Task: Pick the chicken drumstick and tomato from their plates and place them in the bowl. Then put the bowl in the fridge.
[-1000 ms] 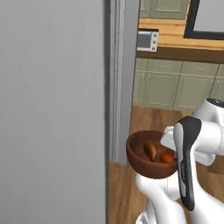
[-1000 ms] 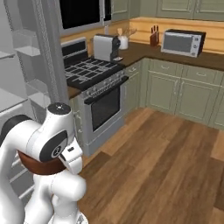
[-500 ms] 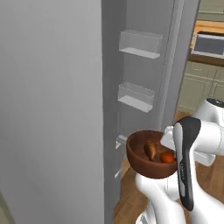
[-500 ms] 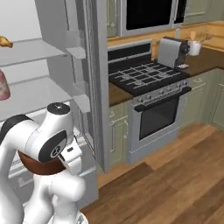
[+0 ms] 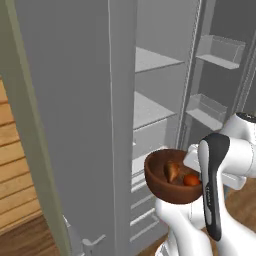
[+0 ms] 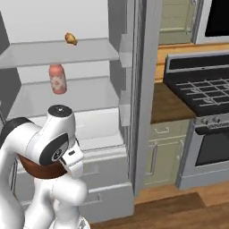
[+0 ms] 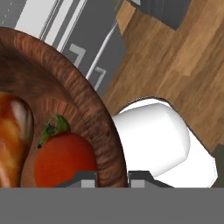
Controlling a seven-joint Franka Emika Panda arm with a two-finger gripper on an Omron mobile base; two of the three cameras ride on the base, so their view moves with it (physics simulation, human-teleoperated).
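Gripper (image 7: 112, 177): the two dark finger tips are sitting at the bottom of the hand view, one on each side of the bowl's wall, pressed in on the rim; the jaws are standing narrow, pinching that wall.

Bowl (image 5: 167, 181): it is being held in the air in front of the robot's white body, upright, its dark-brown outside facing the left base camera; in the right base view a brown arc of it (image 6: 38, 168) is showing under the arm's elbow joint; in the hand view its thick grained wall (image 7: 83, 98) is curving across the left half.

Chicken drumstick (image 5: 172, 170): it is lying inside the bowl, leaning toward the far wall; in the hand view its glossy orange-brown side (image 7: 12, 131) is sitting at the left edge, just beside the tomato.

Tomato (image 5: 191, 180): it is resting on the bowl's floor, close to the wall nearest the arm; in the hand view it (image 7: 65, 159) is showing a small green stalk on top and is lying right against the inner wall.

Fridge (image 5: 75, 100): its grey door is standing open, edge toward the left base camera, with clear door bins on the far side; the white inside with glass shelves (image 6: 67, 51) and pale drawers is facing the robot, near the bowl.

Upper shelf: a paler golden drumstick (image 6: 70, 39) is lying on it.

Lower shelf: a pink bottle (image 6: 57, 78) is standing upright.

Stove (image 6: 201, 89): it is standing to the right of the fridge, beside a wooden counter.
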